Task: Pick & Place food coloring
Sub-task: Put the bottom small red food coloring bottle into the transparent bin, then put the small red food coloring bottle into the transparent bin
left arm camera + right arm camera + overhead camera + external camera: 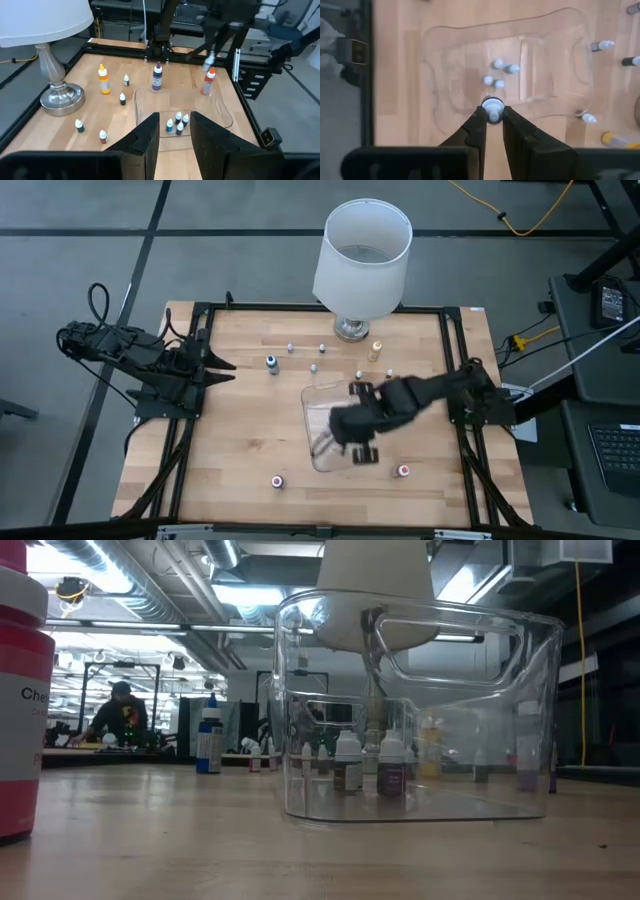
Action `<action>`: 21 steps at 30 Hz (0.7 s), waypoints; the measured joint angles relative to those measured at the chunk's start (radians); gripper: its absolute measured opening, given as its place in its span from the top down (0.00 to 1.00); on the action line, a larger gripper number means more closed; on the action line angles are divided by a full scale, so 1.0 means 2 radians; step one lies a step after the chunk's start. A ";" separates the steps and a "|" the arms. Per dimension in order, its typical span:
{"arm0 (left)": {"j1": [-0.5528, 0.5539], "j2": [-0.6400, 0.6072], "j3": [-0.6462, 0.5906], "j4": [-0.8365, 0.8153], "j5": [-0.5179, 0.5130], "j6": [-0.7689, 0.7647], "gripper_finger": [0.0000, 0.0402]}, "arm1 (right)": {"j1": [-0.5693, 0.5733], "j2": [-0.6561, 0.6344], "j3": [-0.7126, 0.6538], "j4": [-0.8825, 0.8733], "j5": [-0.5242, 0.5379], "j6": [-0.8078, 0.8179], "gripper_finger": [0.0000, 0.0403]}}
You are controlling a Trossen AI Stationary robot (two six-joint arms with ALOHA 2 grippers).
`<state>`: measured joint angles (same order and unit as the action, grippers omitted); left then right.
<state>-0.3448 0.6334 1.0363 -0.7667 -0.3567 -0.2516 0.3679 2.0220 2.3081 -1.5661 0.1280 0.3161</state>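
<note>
The food coloring is a scatter of tiny bottles. Several stand inside the clear tray (318, 442) at mid-table (500, 72) (365, 765). Others stand on the wood toward the far edge (313, 367), among them a yellow one (376, 350) and a blue one (271, 363). My right gripper (492, 120) hangs over the tray, shut on a white-capped bottle (492, 106). My left gripper (175, 132) waits open at the table's left edge, nothing between its fingers. My right gripper pinches the small bottle's white top (492, 114) between its two fingers. The fingers point down from above. The bottle hangs upright, lifted clear above the tray's near part; its body is hidden under its own cap.
A large white lamp (362, 260) stands at the far middle edge. A red bottle (403, 471) and another (277, 480) stand near the front edge. A purple bottle (157, 77) stands right of the tray. A black frame (190, 420) rims the table.
</note>
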 joint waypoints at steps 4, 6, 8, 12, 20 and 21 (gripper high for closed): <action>0.000 0.001 0.000 -0.001 0.000 0.005 0.74 | -0.055 0.003 -0.033 0.036 -0.011 -0.048 0.87; 0.000 0.000 0.000 -0.002 0.000 0.011 0.74 | -0.078 0.003 -0.053 0.061 -0.015 -0.071 0.87; 0.000 0.001 0.000 -0.004 0.001 0.011 0.74 | -0.100 0.002 -0.079 0.091 -0.031 -0.095 0.87; 0.000 0.001 0.000 -0.009 0.001 0.008 0.74 | -0.131 0.002 -0.143 0.139 -0.066 -0.135 0.87; 0.000 0.000 0.000 -0.010 0.000 0.001 0.74 | -0.141 0.003 -0.244 0.247 -0.096 -0.178 0.88; 0.000 0.000 0.000 -0.010 0.000 0.000 0.74 | -0.141 0.003 -0.250 0.257 -0.097 -0.181 0.88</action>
<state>-0.3447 0.6342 1.0363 -0.7860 -0.3561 -0.2506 0.0856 2.0289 1.8079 -1.0516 -0.0654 -0.0469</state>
